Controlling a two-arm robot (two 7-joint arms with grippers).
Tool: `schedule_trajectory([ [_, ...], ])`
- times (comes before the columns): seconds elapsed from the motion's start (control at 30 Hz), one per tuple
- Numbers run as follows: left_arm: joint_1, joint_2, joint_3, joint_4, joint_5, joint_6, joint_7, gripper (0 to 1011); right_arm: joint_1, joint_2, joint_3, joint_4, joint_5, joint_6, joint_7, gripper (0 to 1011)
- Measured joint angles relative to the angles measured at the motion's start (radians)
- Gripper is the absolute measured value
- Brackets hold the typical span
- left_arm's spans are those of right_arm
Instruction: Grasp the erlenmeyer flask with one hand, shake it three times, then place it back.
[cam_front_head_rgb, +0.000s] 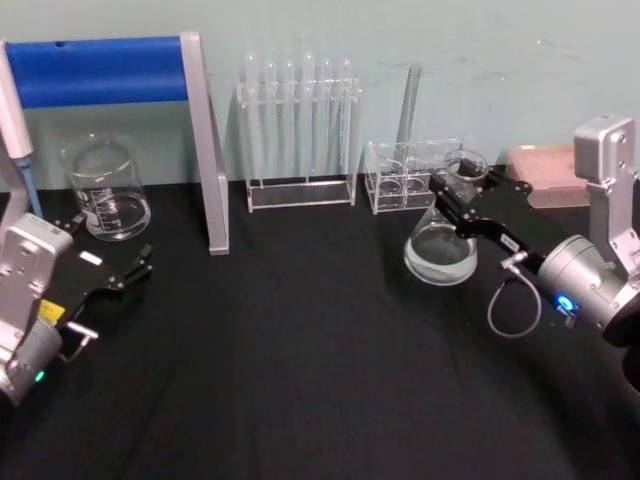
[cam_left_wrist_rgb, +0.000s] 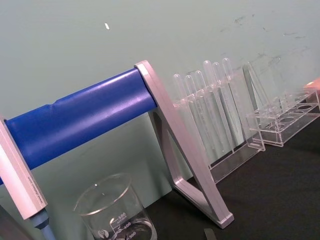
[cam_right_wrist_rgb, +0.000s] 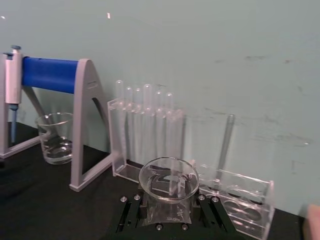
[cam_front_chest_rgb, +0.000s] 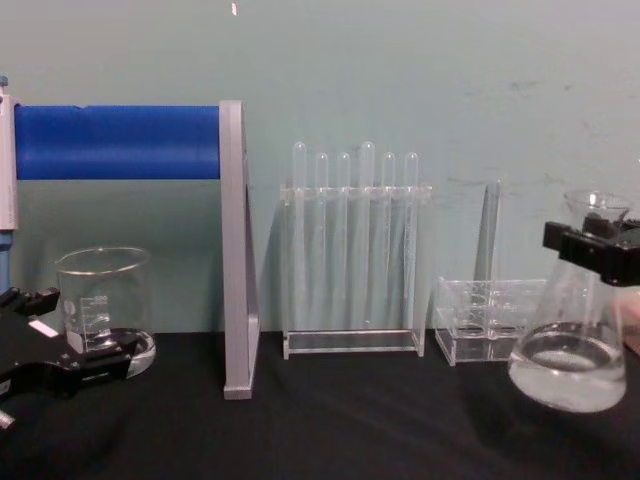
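Glass erlenmeyer flask (cam_front_chest_rgb: 568, 345) upright, neck up

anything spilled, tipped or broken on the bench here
Nothing serious: no spill shows on the cloth, and nothing looks broken. The flask is upright, held at the neck by the right gripper. One tube in the small rack leans a little. The left gripper lies open by the beaker.

Clear erlenmeyer flask (cam_front_head_rgb: 441, 255), upright, a little liquid inside, neck in the right pincer (cam_front_head_rgb: 469, 190).
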Motion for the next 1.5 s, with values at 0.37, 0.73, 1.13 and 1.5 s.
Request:
schedule_trajectory([
  [0.37, 0.0, 0.0, 0.0, 0.0, 0.0, 0.0, 0.0, 1001, -0.013, -0.006, -0.051, -0.045, 0.0, 0.006, 0.046, 456],
  [0.73, 0.0, 0.0, 0.0, 0.0, 0.0, 0.0, 0.0, 1001, -0.023, -0.004, -0.123, -0.088, 0.001, 0.009, 0.087, 456],
  [1.13, 0.0, 0.0, 0.0, 0.0, 0.0, 0.0, 0.0, 1001, -0.03, 0.011, -0.193, -0.124, -0.001, 0.011, 0.119, 456],
  [1.5, 0.0, 0.0, 0.0, 0.0, 0.0, 0.0, 0.0, 1001, -0.031, 0.026, -0.233, -0.141, -0.002, 0.011, 0.14, 456],
])
